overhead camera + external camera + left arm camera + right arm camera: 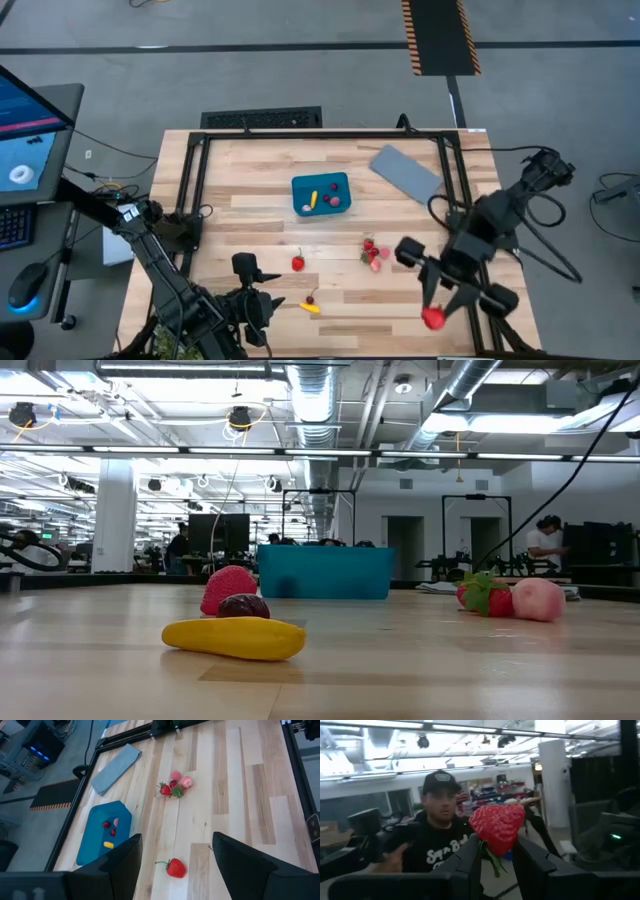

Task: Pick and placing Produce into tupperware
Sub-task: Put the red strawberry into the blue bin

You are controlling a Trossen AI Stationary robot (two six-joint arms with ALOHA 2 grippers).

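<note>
The teal tupperware [320,194] stands mid-table with a yellow piece and red pieces inside. Loose produce lies on the wood: a strawberry [297,263], a red and pink cluster [372,252], and a yellow piece [311,309] beside a dark cherry [243,606]. At the table's near right, my right gripper [437,305] is shut on a red strawberry [497,826]. My left gripper [176,840] hovers open above the near left. The loose strawberry [175,868] shows on the table between its fingers, untouched. My right gripper pinches the strawberry's lower, stem end [489,849] between its two fingers, with the green stalk hanging in the gap. The red body stands out beyond the fingertips. The fingers point slightly above level, out past the table's near edge. The berry is lifted clear of the table.
A folded grey cloth [405,172] lies at the far right, next to the black frame rail [452,165]. Bare wood lies between the tupperware and the loose pieces. A person holding a dark device stands beyond the table in the right wrist view.
</note>
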